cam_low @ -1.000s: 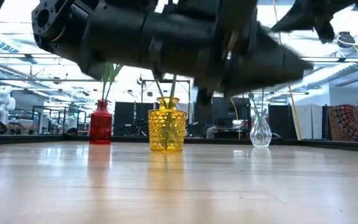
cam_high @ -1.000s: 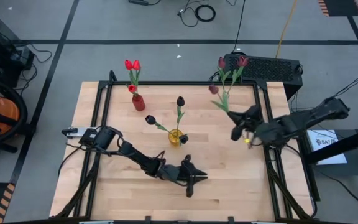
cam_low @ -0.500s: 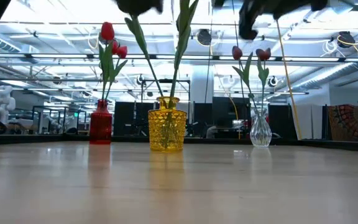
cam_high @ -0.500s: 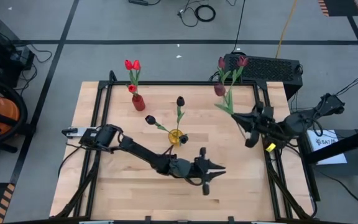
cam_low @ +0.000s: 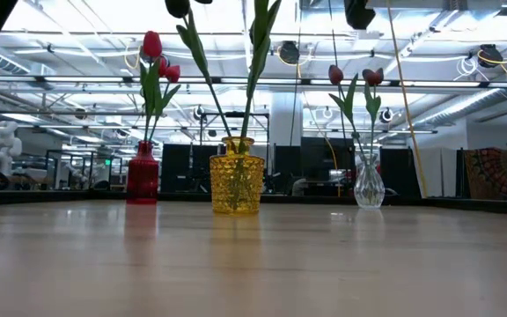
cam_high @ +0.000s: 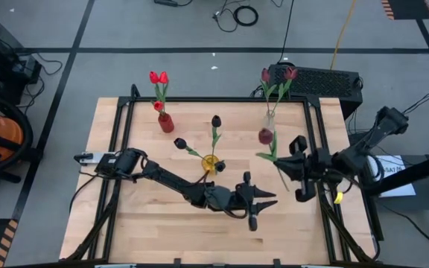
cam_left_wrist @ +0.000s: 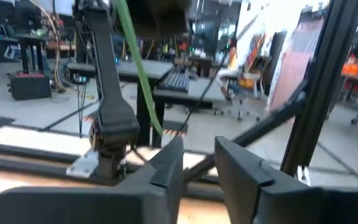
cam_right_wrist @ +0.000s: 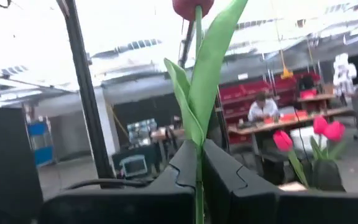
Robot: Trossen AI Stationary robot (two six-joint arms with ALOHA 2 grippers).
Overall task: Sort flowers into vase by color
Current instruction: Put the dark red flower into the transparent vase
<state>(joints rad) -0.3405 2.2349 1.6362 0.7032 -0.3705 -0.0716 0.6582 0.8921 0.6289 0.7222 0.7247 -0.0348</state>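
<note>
My right gripper (cam_high: 284,170) hangs over the table's right side, shut on a maroon flower whose head (cam_high: 266,136) points toward the far edge. My left gripper (cam_high: 268,201) floats open and holds nothing near the table's middle, nearer the front. A red vase (cam_high: 166,123) holds red flowers (cam_high: 159,77). Black-headed flowers (cam_high: 216,120) stand in a yellow vase (cam_high: 211,164). A clear vase (cam_low: 369,187) holds two maroon flowers (cam_high: 291,73) by their stems. My right gripper pinches the maroon flower's thin green stem (cam_right_wrist: 198,171) between its two fingers, below the leaf (cam_right_wrist: 210,68). The fingers come roughly level from the table's right and lie across the stem. The flower is lifted clear, head above the fingers, lower stem end (cam_high: 287,184) free.
A black frame rail (cam_high: 315,134) runs along the table's right side, and a dark keyboard-like box (cam_high: 319,80) sits beyond the far right corner. Bare wood (cam_high: 147,223) lies toward the near left.
My right gripper has drawn back from beside the clear vase toward the table's near right, turning as it went; the maroon flower went with it, head now nearer the front. My left gripper has risen out of the low view and moved toward the table's right.
</note>
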